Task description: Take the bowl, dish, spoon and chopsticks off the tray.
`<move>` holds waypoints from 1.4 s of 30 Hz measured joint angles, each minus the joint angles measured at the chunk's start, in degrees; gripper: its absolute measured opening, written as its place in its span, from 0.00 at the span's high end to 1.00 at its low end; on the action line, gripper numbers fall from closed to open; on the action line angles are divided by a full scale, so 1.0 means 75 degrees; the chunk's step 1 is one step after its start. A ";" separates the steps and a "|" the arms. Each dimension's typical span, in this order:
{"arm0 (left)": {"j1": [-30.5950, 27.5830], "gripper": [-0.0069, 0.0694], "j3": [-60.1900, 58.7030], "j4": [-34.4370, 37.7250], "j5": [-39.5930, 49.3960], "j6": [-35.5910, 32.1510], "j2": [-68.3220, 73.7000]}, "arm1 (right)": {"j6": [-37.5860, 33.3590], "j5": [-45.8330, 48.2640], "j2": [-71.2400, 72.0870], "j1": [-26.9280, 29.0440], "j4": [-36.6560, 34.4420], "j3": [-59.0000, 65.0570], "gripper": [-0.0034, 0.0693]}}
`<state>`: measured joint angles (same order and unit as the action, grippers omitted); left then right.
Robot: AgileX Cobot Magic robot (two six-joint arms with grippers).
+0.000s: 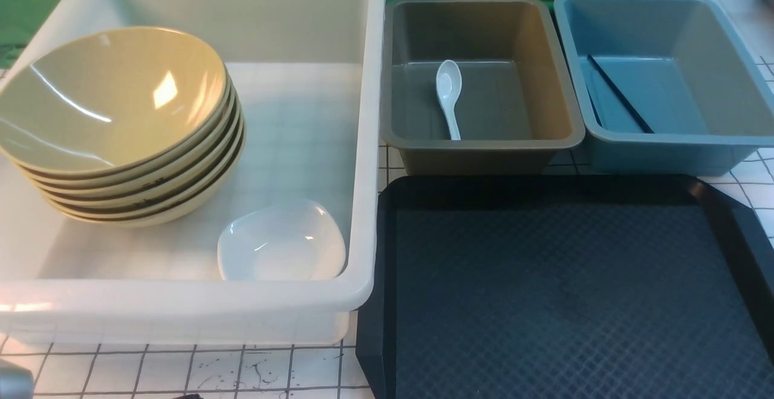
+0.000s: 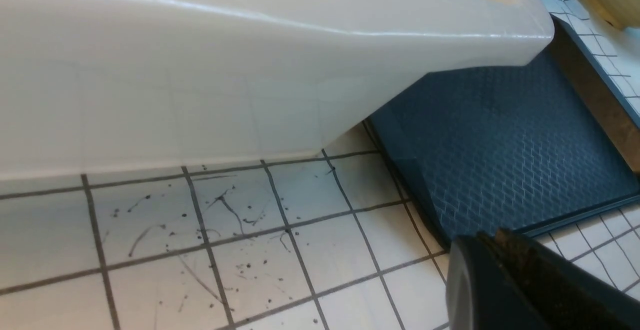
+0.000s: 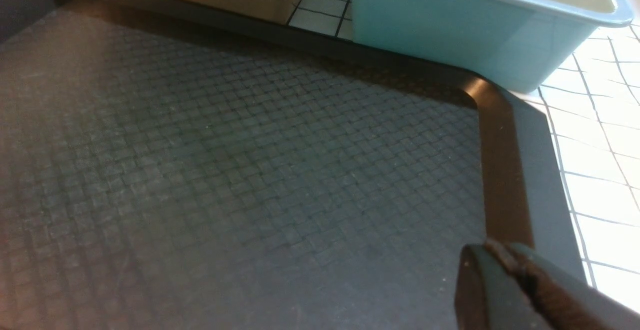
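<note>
**Tray's bare, everything's binned**

The big flat black diamond-textured tray (image 1: 562, 302) sits on the white gridded tabletop (image 1: 181, 372) with nothing on it. The top glossy tan-yellow bowl (image 1: 109, 97) caps a stack in the deep white tub (image 1: 314, 24), beside the small white squarish dish (image 1: 281, 242). The white soup spoon (image 1: 448, 98) lies in the grey bin (image 1: 556, 84), and the thin black chopsticks (image 1: 620, 94) in the blue bin (image 1: 725, 42). The left gripper (image 2: 500, 265) and right gripper (image 3: 505, 275) both look pinched closed, holding nothing.

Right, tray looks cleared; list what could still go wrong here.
The bowl stack leans in the tub; a knock might topple it toward the dish. The tub's corner overhangs the tray, so lifting the tray could jolt it. Both grippers sit low nearby.
</note>
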<state>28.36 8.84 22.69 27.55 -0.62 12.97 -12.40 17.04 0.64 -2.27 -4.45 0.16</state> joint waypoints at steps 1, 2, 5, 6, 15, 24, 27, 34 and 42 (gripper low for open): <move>0.0000 0.91 -0.0038 0.0000 -0.0059 -0.0009 -0.0007 | 0.0000 0.0000 0.0000 0.0000 0.0000 0.0000 0.90; -0.0008 0.91 -0.0063 -0.0037 -0.0088 -0.0009 -0.0007 | 0.0000 -0.0008 0.0000 0.0000 0.0000 0.0000 0.90; -0.0261 0.91 -0.0213 -0.0388 -0.0378 0.0019 -0.0170 | 0.0000 -0.0008 0.0000 0.0000 0.0000 0.0003 0.90; -0.0609 0.91 -0.0322 -0.0698 -0.0685 0.0185 -0.0434 | 0.0000 -0.0008 0.0000 0.0000 0.0000 0.0003 0.89; -0.2870 0.91 -0.1193 -0.2001 -0.1498 0.2226 -0.1813 | -0.0007 -0.0031 0.0000 0.0000 0.0000 0.0008 0.89; -0.3120 0.91 -0.1345 -0.2039 -0.1054 0.3487 -0.1813 | -0.0029 -0.0033 0.0000 0.0000 0.0000 0.0008 0.87; -0.3120 0.91 -0.1345 -0.2039 -0.1060 0.3529 -0.1815 | -0.0029 -0.0033 0.0000 0.0003 0.0000 0.0008 0.86; -0.3120 0.91 -0.1345 -0.2039 -0.1060 0.3569 -0.1815 | -0.0029 -0.0033 0.0000 0.0003 0.0000 0.0008 0.85; -0.3120 0.91 -0.1345 -0.2039 -0.1069 0.3575 -0.1821 | -0.0029 -0.0033 0.0000 0.0003 0.0000 0.0008 0.84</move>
<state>4.96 -1.25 7.40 19.54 26.20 -0.69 -12.62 16.79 0.64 -2.25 -4.45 0.22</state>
